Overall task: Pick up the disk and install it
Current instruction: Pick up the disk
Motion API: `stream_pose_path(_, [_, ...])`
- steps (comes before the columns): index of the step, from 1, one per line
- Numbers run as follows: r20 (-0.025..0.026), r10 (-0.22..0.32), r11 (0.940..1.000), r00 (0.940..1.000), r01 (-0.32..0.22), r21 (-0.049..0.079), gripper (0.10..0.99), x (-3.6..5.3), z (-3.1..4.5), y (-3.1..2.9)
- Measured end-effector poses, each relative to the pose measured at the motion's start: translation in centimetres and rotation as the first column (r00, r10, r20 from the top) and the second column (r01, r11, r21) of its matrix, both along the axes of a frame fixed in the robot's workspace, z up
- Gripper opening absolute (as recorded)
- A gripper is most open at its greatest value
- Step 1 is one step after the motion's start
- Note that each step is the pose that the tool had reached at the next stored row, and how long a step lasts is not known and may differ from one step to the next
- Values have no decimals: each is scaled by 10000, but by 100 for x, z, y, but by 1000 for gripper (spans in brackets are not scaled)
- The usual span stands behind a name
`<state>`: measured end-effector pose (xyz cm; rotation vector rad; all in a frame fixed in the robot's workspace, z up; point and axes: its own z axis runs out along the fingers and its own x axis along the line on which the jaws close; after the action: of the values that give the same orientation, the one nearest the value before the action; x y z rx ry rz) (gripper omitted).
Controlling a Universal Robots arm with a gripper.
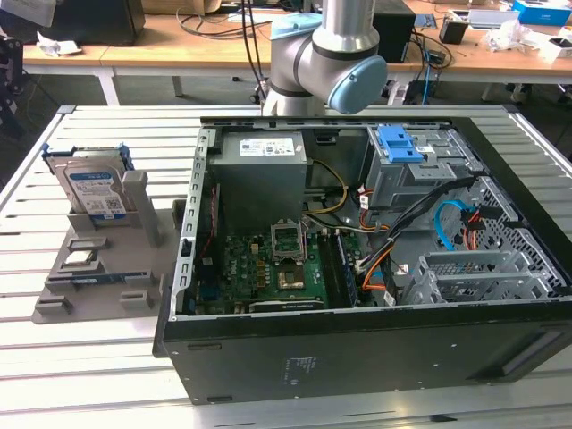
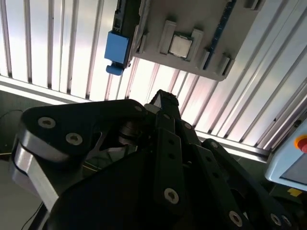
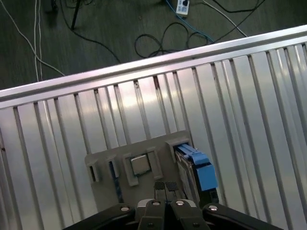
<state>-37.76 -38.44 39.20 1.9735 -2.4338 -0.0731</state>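
I see the silver-grey metal hard disk, with its white-and-blue label and bright blue plastic bracket, standing upright at the far end of a grey plastic holder. The holder sits on the slatted aluminium worktop, just beside the open black computer case on the exterior view's left. In the first wrist view my tool is narrow, its fingertips pressed together with nothing between them, and it hangs above the holder, clear of the disk.
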Motion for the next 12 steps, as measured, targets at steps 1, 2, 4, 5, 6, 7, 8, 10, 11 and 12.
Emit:
stream_pose_path(1, [0,102,9999,9999,-102,0,106,0,0,0])
stream_pose_path(2, [0,231,9997,9997,-231,0,106,0,0,0])
stream_pose_path(4, [0,441,9990,9990,-441,0,106,0,0,0])
stream_pose_path(5, [0,553,9985,9985,-553,-1,106,0,0,0])
stream_pose_path(6, [0,689,9976,9976,-689,-1,106,0,0,0])
stream_pose_path(7, [0,789,9969,9969,-789,-1,106,0,0,0])
stream_pose_path(8, [0,963,9954,9954,-963,0,106,0,0,0])
stream_pose_path(10, [0,1266,9920,9920,-1266,-1,106,0,0,0])
stream_pose_path(11, [0,1366,9906,9906,-1366,-1,106,0,0,0])
stream_pose_path(12, [0,1596,9872,9872,-1596,-1,106,0,0,0])
